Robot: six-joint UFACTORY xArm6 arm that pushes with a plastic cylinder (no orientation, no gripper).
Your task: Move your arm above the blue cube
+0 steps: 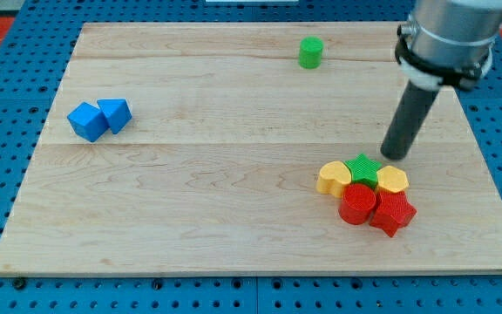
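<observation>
While my tip (394, 154) rests on the table (234, 209) in the right part of the frame, it stands just above a tight group of blocks: a green star (363, 168), two yellow blocks (332, 178) (394, 180), a red cylinder (356, 204) and a red star (392, 212). The tool is only a plain rod, so it has nothing to spread or pinch. The blue cube (86, 121) lies far away at the left, touching another blue block (115, 114). A green cylinder (311, 52) stands alone near the top.
</observation>
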